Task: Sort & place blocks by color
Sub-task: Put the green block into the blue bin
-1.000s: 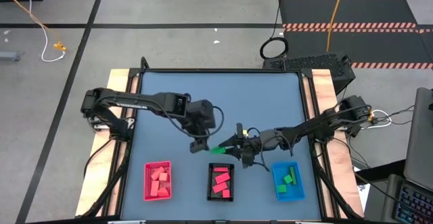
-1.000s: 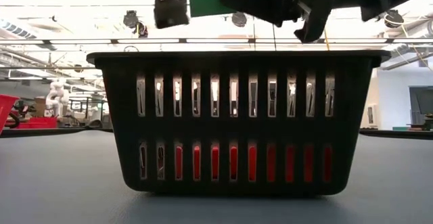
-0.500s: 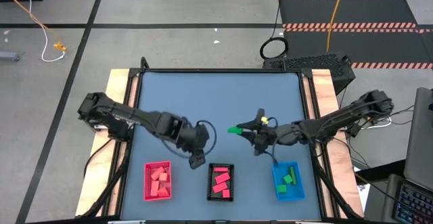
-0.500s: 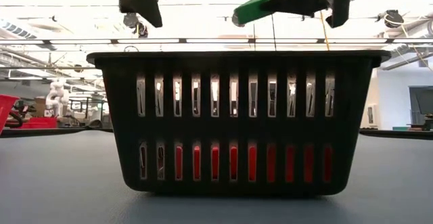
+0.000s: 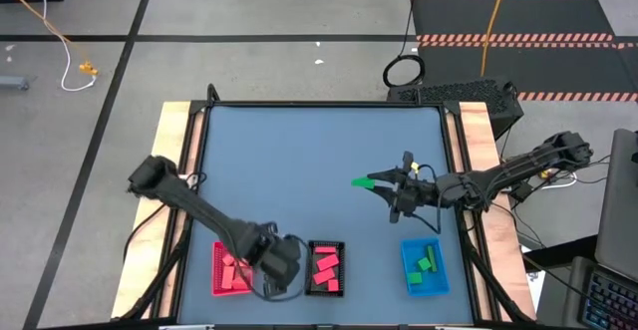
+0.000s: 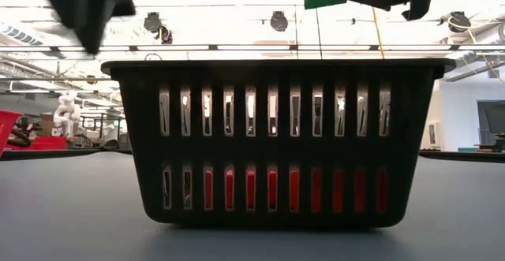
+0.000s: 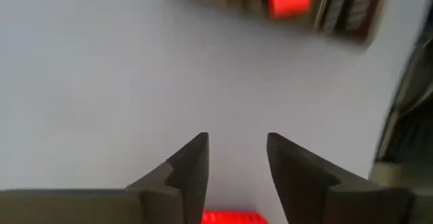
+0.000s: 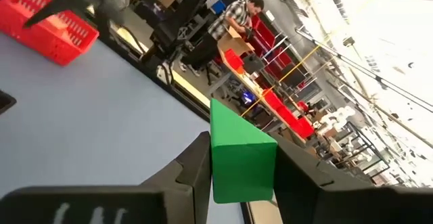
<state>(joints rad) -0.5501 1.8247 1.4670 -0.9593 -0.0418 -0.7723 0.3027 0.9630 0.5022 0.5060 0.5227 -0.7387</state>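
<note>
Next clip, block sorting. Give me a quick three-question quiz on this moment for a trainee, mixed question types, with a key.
1. True or false: the right pincer is shut on a green block.
2. Which tray has green blocks in it already? A) red tray B) black tray C) blue tray
3. Fill in: the left pincer is low between the red tray and the ___ tray.

Key:
1. True. The wrist view shows the block clamped between both fingers, held above the table.
2. C
3. black
</note>
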